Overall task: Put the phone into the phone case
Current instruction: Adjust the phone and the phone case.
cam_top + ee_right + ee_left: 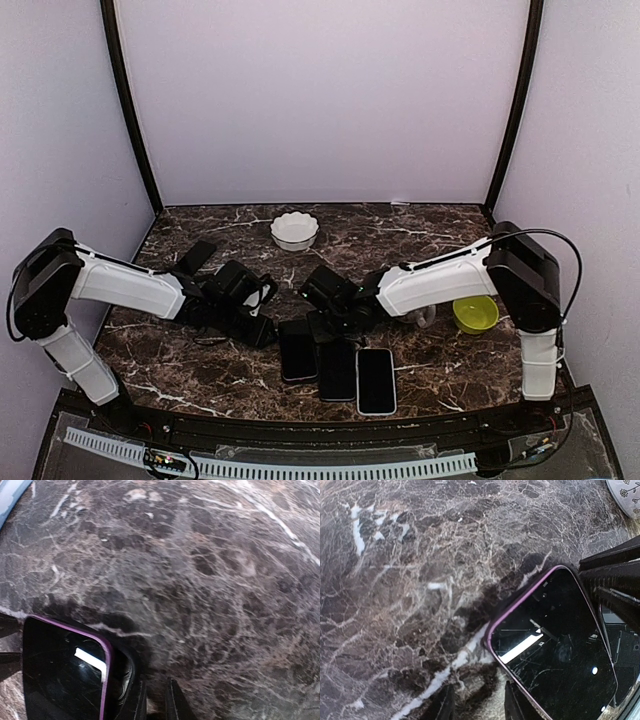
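Arms (130, 283) angle inward — left claw (477, 705), right claw (155, 702) low beside phone (552, 645).

Counter (420, 225): dark marble, white veins | back centre: white bowl (294, 230) | right edge: green bowl (475, 313) | back left: dark flat slab (197, 256) | front centre, side by side, lying flat: purple-edged phone (297, 350), black phone (337, 370), white-edged phone (376, 380)

The table (395, 580) looks like polished, veined marble. The phone (560, 650) shows a glossy, finely scratched glass screen; its purple rim is perhaps plastic.
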You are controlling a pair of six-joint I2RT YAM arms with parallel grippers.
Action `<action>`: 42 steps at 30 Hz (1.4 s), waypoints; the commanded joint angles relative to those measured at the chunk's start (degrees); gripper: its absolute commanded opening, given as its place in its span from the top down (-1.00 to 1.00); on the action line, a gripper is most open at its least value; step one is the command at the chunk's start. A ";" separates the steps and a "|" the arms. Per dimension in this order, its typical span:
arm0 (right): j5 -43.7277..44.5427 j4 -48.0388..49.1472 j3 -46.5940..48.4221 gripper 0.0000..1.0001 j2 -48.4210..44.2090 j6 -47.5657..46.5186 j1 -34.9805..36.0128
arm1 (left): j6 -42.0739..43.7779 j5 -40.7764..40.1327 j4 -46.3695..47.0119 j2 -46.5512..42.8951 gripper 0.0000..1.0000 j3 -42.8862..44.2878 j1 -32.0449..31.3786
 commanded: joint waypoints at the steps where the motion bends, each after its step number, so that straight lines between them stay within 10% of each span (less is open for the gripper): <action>1: -6.86 6.21 2.66 0.70 3.20 -2.51 0.37 | 1.75 -1.84 -1.24 1.11 0.33 1.00 -0.11; 20: 2.78 -1.06 3.19 0.40 -4.62 -3.64 0.72 | 0.16 -8.83 -7.33 -8.02 0.29 -2.07 -0.14; 29: -8.88 5.11 -5.96 0.15 -9.74 -0.87 4.00 | -1.65 -6.73 -7.92 -12.16 0.23 -5.15 -0.31; 42: -10.83 3.17 -7.50 0.67 -3.94 3.21 8.86 | -4.11 -4.52 -6.73 -11.05 0.16 -6.16 -3.54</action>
